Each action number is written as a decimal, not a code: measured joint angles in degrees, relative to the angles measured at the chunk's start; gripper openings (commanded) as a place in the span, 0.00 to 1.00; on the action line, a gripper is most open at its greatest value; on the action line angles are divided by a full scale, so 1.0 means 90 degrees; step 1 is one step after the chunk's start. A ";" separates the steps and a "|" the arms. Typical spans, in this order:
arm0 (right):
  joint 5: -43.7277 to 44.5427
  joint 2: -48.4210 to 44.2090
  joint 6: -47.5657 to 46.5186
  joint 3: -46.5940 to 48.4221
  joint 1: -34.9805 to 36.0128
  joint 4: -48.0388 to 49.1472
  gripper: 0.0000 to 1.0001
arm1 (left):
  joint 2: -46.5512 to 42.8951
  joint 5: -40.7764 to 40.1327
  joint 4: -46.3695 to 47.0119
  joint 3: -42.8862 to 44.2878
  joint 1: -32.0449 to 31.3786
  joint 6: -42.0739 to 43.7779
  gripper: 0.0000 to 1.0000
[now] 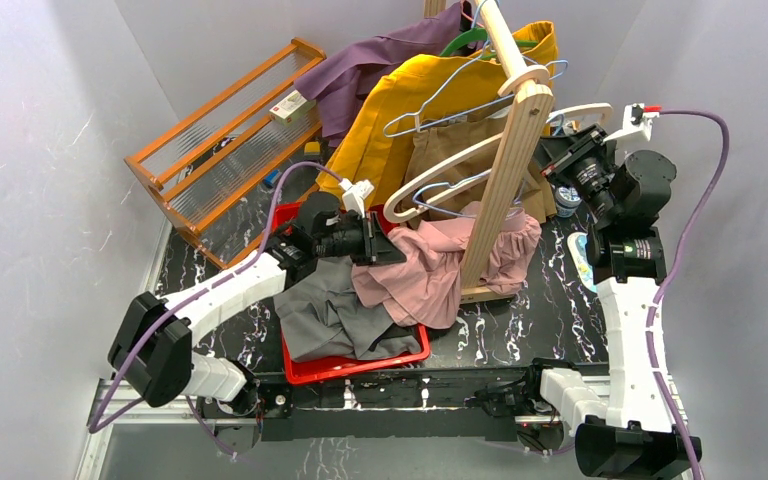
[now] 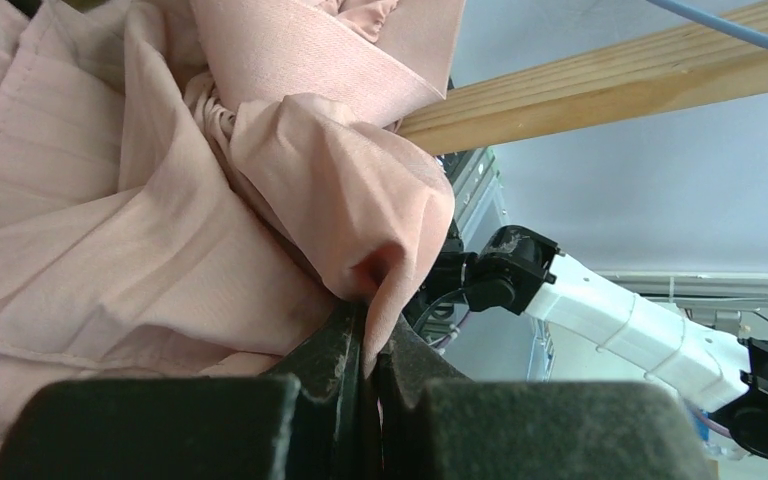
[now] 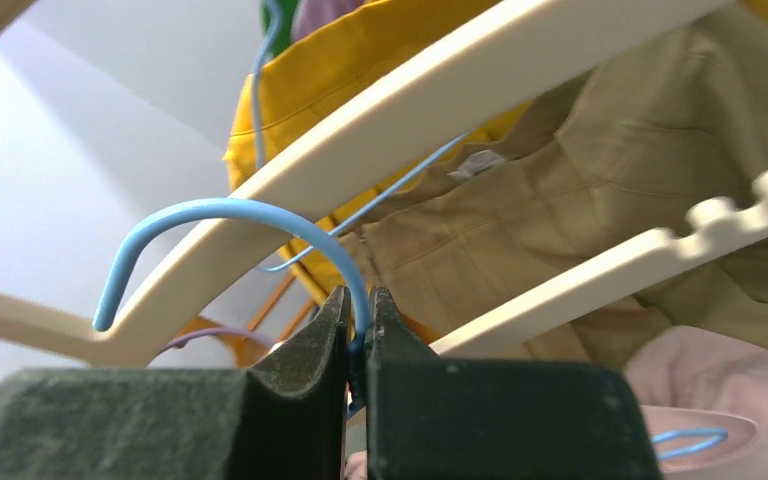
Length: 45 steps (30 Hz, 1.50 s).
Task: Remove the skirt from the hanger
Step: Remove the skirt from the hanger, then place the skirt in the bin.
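At the foot of the wooden rack [image 1: 505, 170], the pink skirt [image 1: 440, 265] is heaped, partly over the rim of the red bin [image 1: 360, 368] and a grey garment [image 1: 325, 315]; a fold of it is pinched in the left gripper [image 2: 368, 330], whose jaws are closed down to the cloth's thickness. The hold is prob. meant to give a firm pull point on the fabric.

The blue wire hanger [image 3: 230, 212] is clamped at the stem of its hook by the right gripper [image 3: 359, 325], jaws all but touching w/ only the wire between; thus the hanger is likely held fixed up by the rack while the skirt is drawn away low and to the left.

A cream hanger [image 3: 460, 90] crosses just behind the hook, and a tan garment [image 3: 580, 200] hangs beyond. Whether the waistband is clear of the wire cannot be told: the join is hidden by cloth; the step is judged as mid-separation, w/ snagging on the cream hanger a risk.
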 measured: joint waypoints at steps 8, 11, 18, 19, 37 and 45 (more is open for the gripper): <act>0.1316 -0.0248 -0.1324 0.0338 0.0000 -0.1054 0.00 | -0.0908 -0.1018 -0.1265 0.0185 0.0000 0.0726 0.00; 0.1783 -0.0389 -0.1673 0.0469 0.0000 -0.1273 0.00 | -0.1491 -0.1605 -0.1790 0.0464 0.0000 0.1071 0.00; 0.2618 -0.0639 -0.2198 0.0634 0.0000 -0.1438 0.00 | -0.2686 -0.3121 -0.2786 0.1141 0.0000 0.1834 0.00; 0.2679 -0.0678 -0.2242 0.0634 0.0000 -0.1445 0.00 | -0.2854 -0.3330 -0.2892 0.1214 0.0002 0.1945 0.00; 0.2905 -0.1027 -0.2482 0.0410 -0.0005 -0.1319 0.00 | -0.3412 -0.4486 -0.3502 0.4291 0.0029 0.3614 0.00; 0.2790 -0.1032 -0.2475 0.0403 -0.0005 -0.1319 0.00 | -0.3211 -0.3633 -0.3181 0.3468 0.0036 0.2851 0.00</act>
